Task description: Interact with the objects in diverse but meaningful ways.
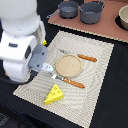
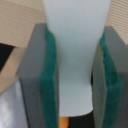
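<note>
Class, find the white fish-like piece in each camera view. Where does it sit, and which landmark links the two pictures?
Exterior view: the white fish-like piece is at the tip of the gripper, over the woven placemat, to the exterior view's left of the round plate.
Wrist view: white fish-like piece is clamped between the green pads.
Shared landmark: the woven placemat.

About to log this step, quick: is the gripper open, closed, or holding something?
Gripper: closed on the white fish-like piece, held between its green-padded fingers.
</note>
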